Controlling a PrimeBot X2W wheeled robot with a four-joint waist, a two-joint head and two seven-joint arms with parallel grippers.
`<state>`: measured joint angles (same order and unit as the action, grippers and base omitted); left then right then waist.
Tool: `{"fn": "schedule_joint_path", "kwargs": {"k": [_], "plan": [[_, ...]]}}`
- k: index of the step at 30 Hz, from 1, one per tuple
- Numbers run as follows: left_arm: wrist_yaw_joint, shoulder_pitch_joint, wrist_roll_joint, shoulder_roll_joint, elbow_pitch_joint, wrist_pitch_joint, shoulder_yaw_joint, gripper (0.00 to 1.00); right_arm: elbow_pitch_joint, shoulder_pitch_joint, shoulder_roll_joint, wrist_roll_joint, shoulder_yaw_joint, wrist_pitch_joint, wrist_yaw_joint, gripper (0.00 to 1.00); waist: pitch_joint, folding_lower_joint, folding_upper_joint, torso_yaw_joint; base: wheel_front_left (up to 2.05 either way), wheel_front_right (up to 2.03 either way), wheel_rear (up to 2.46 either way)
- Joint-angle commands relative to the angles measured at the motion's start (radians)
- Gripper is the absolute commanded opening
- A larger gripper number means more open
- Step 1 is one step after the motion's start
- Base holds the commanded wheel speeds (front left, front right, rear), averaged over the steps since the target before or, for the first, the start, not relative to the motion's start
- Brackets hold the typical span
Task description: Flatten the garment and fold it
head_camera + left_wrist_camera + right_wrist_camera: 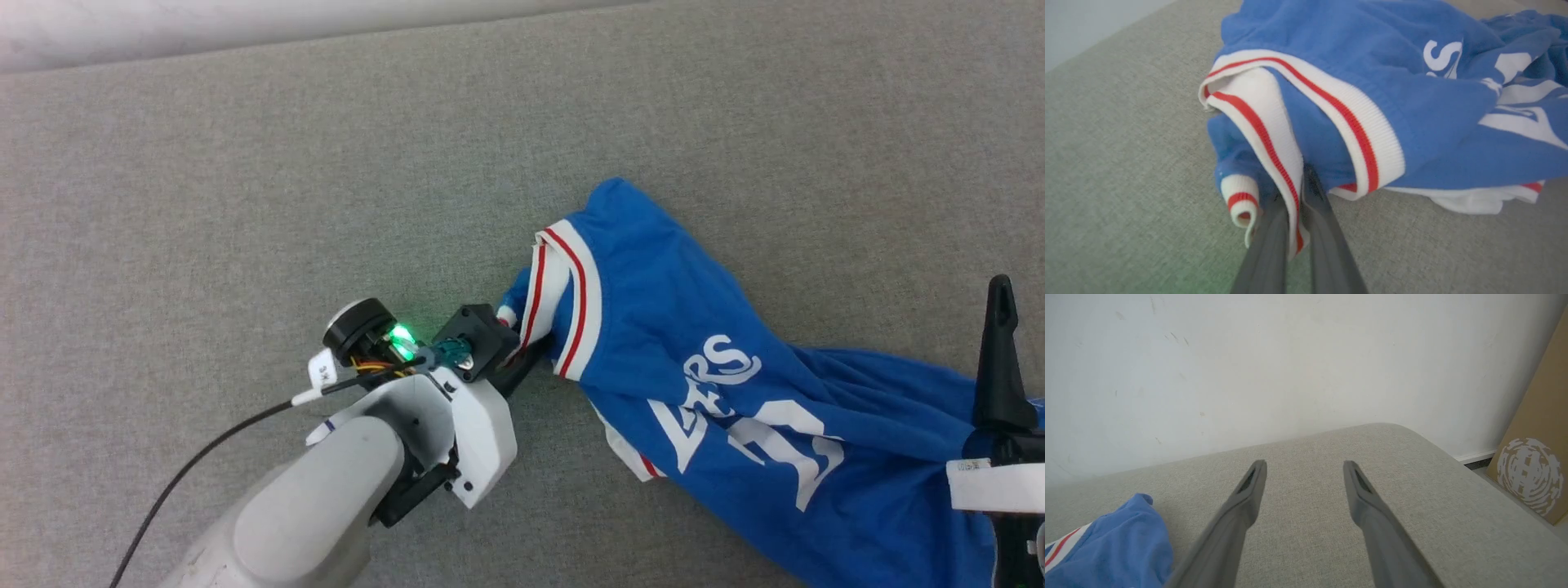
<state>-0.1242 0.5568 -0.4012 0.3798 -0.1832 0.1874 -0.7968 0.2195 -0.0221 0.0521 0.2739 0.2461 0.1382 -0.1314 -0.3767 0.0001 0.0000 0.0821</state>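
My left claw (1295, 192): closed down hard, both dark fingers pressed together with a fold of striped trim (1267, 143) pinched between them; in the head view it reaches from 7 o'clock towards 2 o'clock.
What I hold: the garment (694, 327), gripped at its ribbed red-and-white edge, the end nearest the middle of the head view.
Beside my left wrist: a green light (400, 335) glows on the wrist, and a black cable (188, 465) trails off towards 7 o'clock.
My right claw (1304, 467): spread wide with nothing between the fingers, which point at 12 o'clock over bare fabric; in the head view it sits at the 4 o'clock edge, above the garment's far end.
Garment's place: rumpled and bunched, running from the centre of the head view out to 4 o'clock, lying on the grey fabric surface (245, 163).
Print: white lettering (706, 384) ending "ERS" faces up, creased, with a white number (784, 449) just beyond it at 4 o'clock.
Underside: a bit of white cloth with a red stripe peeks out at the garment's 7 o'clock edge.
Farther out: a pale wall (1249, 355) stands behind the surface's rounded corner; a brown cardboard box (1535, 437) leans at 3 o'clock in my right wrist view.
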Motion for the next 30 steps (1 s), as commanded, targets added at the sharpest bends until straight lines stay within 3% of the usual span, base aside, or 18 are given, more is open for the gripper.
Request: {"fn": "schedule_joint_path", "kwargs": {"k": [1, 6, 11, 14, 19, 20, 22, 23, 30], "plan": [[-0.006, 0.011, -0.010, -0.003, -0.006, -0.008, 0.002, 0.00, -0.001, 0.015, -0.002, 0.004, 0.000, 0.008, 0.001, 1.00, 0.004, -0.0001, 0.0000, -0.002, 0.00, 0.00, 0.00], [0.008, 0.056, -0.075, -0.003, 0.063, -0.069, 0.096, 0.00, -0.003, 0.013, -0.002, 0.013, 0.001, 0.009, 0.001, 1.00, 0.016, -0.0001, 0.0000, -0.004, 0.00, 0.00, 0.00], [0.034, 0.207, -0.061, 0.019, 0.119, -0.042, 0.171, 0.00, 0.002, 0.011, -0.002, 0.019, -0.002, 0.007, 0.001, 1.00, -0.001, -0.0001, 0.0000, 0.007, 0.00, 0.00, 0.00], [0.048, 0.301, -0.040, -0.009, 0.072, -0.033, 0.182, 0.00, 0.003, 0.019, -0.002, 0.023, -0.014, 0.007, 0.001, 1.00, -0.030, -0.0001, 0.0000, 0.022, 0.00, 0.00, 0.00], [0.059, 0.393, -0.012, -0.103, -0.116, -0.050, 0.148, 0.00, -0.008, 0.039, -0.002, 0.028, -0.039, 0.010, 0.001, 1.00, -0.076, -0.0001, 0.0000, 0.052, 0.00, 0.00, 0.00], [0.058, 0.400, -0.010, -0.121, -0.158, -0.056, 0.139, 0.18, -0.012, 0.045, -0.002, 0.029, -0.045, 0.012, 0.001, 1.00, -0.083, -0.0001, 0.0000, 0.059, 0.00, 0.00, 0.00], [0.061, 0.409, -0.007, -0.156, -0.238, -0.077, 0.126, 0.81, -0.018, 0.055, -0.002, 0.030, -0.054, 0.017, 0.001, 1.00, -0.095, -0.0001, 0.0000, 0.068, 0.00, 0.00, 0.00], [0.060, 0.410, -0.007, -0.173, -0.275, -0.088, 0.119, 1.00, -0.022, 0.059, -0.002, 0.031, -0.056, 0.019, 0.001, 1.00, -0.098, -0.0001, 0.0000, 0.070, 0.00, 0.00, 0.00], [0.056, 0.408, -0.031, -0.263, -0.409, -0.219, 0.113, 1.00, -0.040, 0.059, -0.002, 0.025, -0.048, 0.025, 0.001, 1.00, -0.077, -0.0001, 0.0000, 0.040, 0.00, 0.00, 0.00]]}}
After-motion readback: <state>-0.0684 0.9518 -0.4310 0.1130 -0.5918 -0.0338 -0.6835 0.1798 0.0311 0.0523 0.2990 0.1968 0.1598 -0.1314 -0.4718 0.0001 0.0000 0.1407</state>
